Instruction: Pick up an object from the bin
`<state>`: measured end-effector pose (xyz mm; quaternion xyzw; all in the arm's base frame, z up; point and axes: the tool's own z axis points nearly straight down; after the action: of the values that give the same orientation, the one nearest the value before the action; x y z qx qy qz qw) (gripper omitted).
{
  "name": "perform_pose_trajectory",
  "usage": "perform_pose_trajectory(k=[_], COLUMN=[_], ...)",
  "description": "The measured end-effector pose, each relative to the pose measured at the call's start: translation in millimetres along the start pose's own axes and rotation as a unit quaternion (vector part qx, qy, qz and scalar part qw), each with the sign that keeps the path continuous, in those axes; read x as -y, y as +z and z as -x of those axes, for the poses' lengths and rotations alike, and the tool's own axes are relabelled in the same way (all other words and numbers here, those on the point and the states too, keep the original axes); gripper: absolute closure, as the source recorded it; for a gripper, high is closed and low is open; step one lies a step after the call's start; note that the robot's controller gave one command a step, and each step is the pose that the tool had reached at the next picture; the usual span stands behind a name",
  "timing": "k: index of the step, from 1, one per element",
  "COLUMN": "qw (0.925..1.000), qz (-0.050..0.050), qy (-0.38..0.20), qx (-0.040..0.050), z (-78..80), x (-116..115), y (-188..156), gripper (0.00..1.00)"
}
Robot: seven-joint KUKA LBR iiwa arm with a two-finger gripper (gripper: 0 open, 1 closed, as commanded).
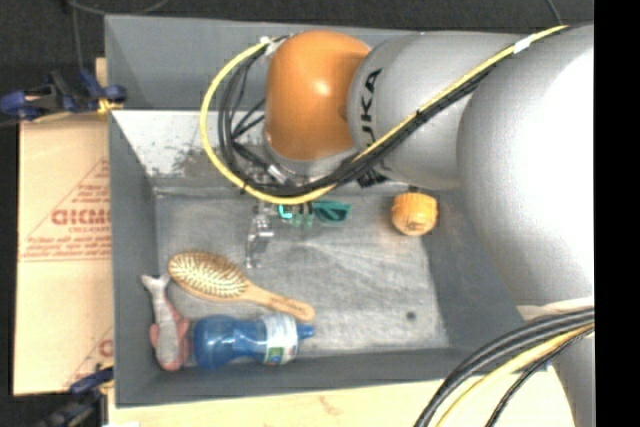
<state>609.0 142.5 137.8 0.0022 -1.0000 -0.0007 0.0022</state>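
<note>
Teal object [328,210] at the back of the bin [130,235] — the gripper [260,240] hangs just beside it, on its left.
Arm [450,115], marked "UKA", covers part of the teal object; if the gripper is open or closed, I cannot tell. Along the front wall lie a blue bottle [240,342] — label not readable — a wooden hairbrush [225,280] and a grey-pink fish toy [165,330]; an orange ball [413,213] rests at the right.

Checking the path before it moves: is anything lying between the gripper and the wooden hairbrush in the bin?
Nothing visible does. The gripper is over bare bin floor, right beside the head of the wooden hairbrush. The teal thing and orange ball lie on its other side, and the blue bottle lies beyond the brush.
</note>
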Motion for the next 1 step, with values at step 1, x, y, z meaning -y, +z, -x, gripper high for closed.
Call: perform_pose_trajectory(k=[1], qw=[1.0], qz=[0.001], qy=[0.001], qx=[0.0038], z=[1.7], x=[0.4], y=[-5.1], gripper=[0.0])
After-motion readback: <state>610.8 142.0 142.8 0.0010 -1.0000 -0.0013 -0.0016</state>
